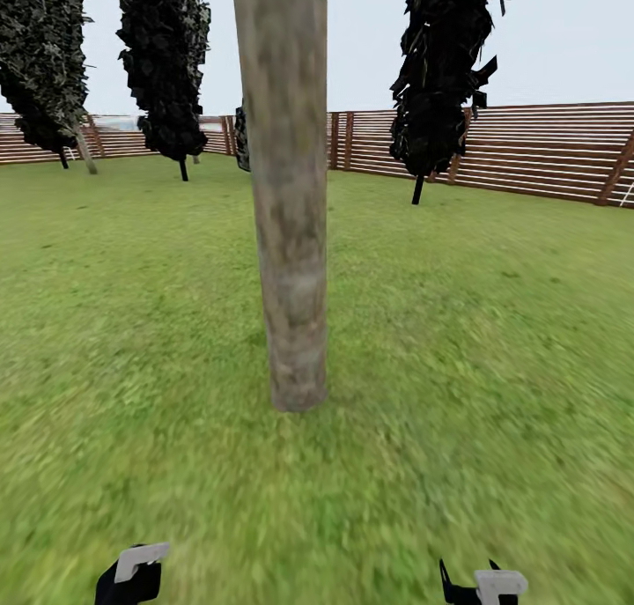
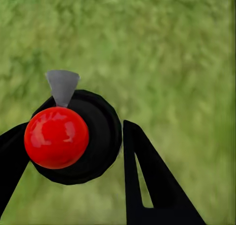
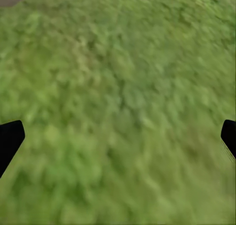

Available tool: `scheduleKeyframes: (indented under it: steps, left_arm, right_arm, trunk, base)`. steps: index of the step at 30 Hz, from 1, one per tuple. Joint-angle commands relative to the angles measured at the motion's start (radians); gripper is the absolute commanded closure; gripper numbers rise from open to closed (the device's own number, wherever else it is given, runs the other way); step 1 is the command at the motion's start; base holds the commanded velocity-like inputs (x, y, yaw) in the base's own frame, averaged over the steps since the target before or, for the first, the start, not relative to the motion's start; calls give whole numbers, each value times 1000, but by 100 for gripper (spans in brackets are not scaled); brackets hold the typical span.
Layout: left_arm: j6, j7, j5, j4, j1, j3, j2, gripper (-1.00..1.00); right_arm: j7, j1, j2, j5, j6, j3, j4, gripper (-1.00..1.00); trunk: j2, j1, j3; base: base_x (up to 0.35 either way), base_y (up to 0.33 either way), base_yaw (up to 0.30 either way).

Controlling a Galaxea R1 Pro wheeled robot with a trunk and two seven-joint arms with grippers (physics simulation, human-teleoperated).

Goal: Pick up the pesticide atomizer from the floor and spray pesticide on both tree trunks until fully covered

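green lawn (image 1: pixel 493 323) is stretching out to a slatted wooden fence (image 1: pixel 546 151) under a pale sky. one tree trunk (image 1: pixel 286 191) is standing close ahead, looking unsprayed. the left gripper (image 2: pixel 73 151) is clamping the pesticide atomizer (image 2: pixel 66 134), red-capped and black, so pickup looks done. the right gripper (image 3: pixel 118 139) is hanging wide open, holding nothing.
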Motion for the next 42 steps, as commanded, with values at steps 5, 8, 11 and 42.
scheduleKeyframes:
  steps: [5, 8, 11, 42]
  left_arm:
    - [11, -404, -8, -9, -6, -6, 106, 100]
    - [21, -580, -144, -32, -61, -8, 154, 100]
    - [50, -640, -286, -36, -124, -6, 158, 100]
    - [153, -922, -607, -89, -298, -50, 120, 100]
  right_arm:
    - [7, 0, -11, 14, 13, 170, -82, -100]
    - [58, -49, -14, 159, 186, 228, -158, -100]
    - [212, -105, -14, 286, 302, 234, -211, -100]
    - [766, -265, 30, 382, 369, 252, -303, -100]
  trunk:
    - [0, 0, 0]
    - [0, 0, 0]
    - [0, 0, 0]
    - [0, 0, 0]
  base:
    - [148, -44, 0]
    - [6, -2, 0]
    - [0, 0, 0]
    - [0, 0, 0]
